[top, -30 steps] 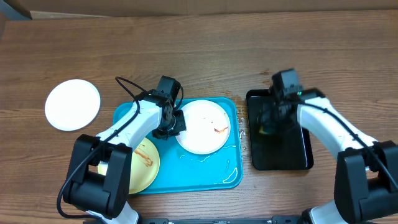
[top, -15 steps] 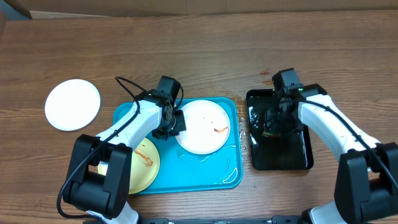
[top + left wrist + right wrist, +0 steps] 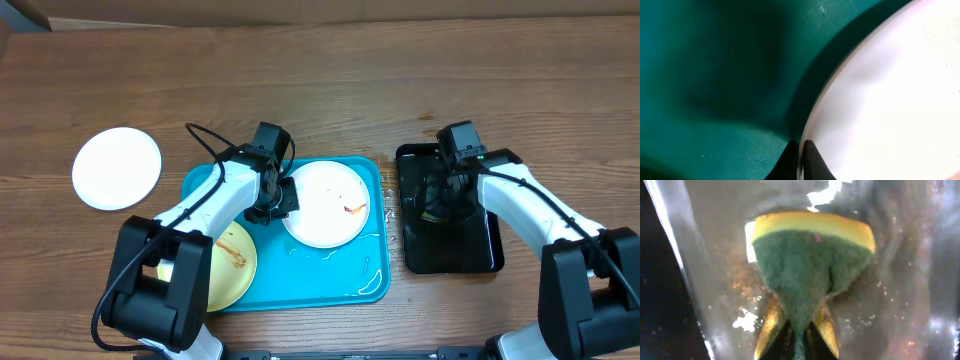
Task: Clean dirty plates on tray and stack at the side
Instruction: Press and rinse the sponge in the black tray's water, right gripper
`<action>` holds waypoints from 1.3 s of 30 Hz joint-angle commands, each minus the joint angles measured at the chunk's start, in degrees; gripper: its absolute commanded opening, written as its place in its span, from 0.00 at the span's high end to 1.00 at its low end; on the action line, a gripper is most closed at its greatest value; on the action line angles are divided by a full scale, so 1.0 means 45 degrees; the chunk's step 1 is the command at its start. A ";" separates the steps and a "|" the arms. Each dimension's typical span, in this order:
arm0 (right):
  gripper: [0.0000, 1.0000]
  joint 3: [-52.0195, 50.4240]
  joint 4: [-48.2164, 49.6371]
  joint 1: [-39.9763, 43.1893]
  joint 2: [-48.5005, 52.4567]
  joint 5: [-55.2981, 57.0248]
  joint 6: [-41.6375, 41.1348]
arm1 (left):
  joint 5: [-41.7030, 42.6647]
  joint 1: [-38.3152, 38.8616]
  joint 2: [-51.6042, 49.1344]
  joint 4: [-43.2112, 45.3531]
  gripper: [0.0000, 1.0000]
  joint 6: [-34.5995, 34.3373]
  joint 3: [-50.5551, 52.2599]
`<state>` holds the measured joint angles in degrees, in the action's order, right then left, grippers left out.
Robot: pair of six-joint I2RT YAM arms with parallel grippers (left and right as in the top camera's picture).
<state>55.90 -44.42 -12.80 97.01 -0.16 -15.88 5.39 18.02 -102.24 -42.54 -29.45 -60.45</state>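
A yellow-and-green scouring sponge, bunched into a fold, sits within a wet, glossy black rectangular plastic tray on the brown wood-grain desk.

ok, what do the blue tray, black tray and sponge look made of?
Blue tray: likely plastic, semi-matte; fine scratches, rounded moulded rim.
Black tray: probably plastic, glossy; mirror-like highlights.
Sponge: yellow foam with a green fibrous scouring layer; it pinches in where the right end effector squeezes it.
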 commanded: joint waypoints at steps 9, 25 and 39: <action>0.86 -0.1627 0.2186 0.0039 -0.0223 -0.0112 -0.0491 | -0.0325 -0.0019 -0.0165 -0.0083 0.96 0.0262 0.0117; 0.59 0.1719 -0.2885 0.0146 -0.0704 -0.0554 -0.0457 | -0.0335 -0.0019 -0.0165 -0.0107 0.96 0.0403 0.0117; 0.87 -0.1957 0.1486 0.0214 -0.0699 -0.0559 -0.0539 | -0.0335 -0.0019 -0.0165 -0.0141 0.96 0.0408 0.0117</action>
<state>48.25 -38.79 -12.12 93.84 -3.42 -17.69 5.34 18.02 -102.24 -42.78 -28.56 -60.45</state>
